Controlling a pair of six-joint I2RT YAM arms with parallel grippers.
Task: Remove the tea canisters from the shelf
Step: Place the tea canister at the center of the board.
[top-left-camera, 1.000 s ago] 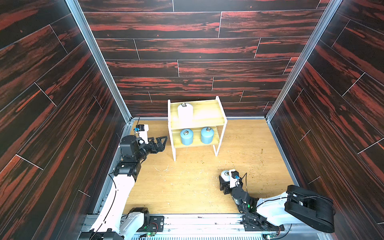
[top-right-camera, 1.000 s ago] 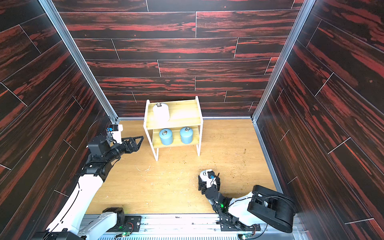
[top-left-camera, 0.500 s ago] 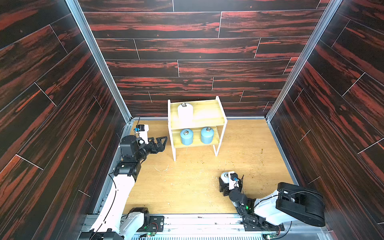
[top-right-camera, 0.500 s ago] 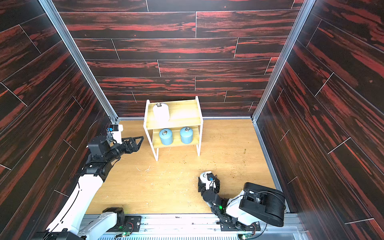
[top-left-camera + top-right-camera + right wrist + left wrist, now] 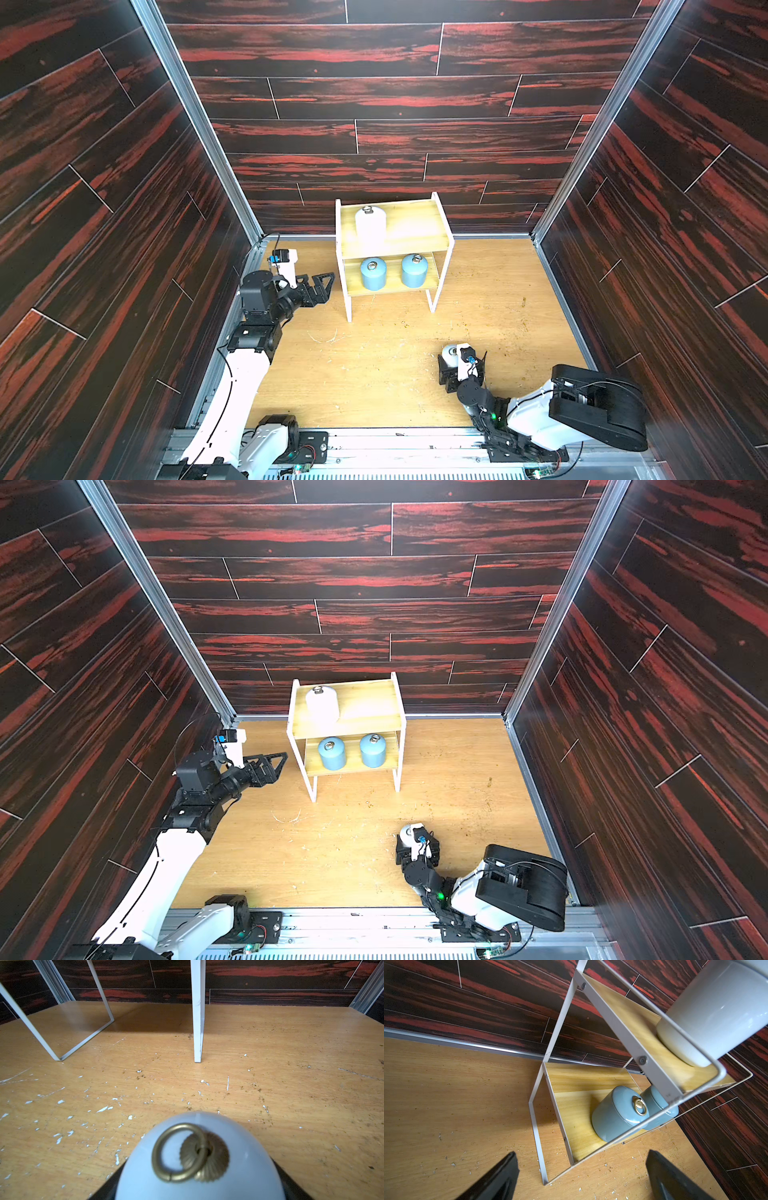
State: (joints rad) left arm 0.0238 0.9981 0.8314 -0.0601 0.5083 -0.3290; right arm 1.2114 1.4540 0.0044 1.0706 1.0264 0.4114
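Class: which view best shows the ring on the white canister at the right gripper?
The right wrist view: the ring on the white canister looms large. Both top views show a tiny speck; the left wrist view misses it.

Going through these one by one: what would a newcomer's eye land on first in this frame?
The two-tier shelf at the far end of the table stands out, with a white canister on its top board and two light blue canisters below. Near the front, another white canister is clasped in the right gripper. The left gripper hangs open beside the shelf.
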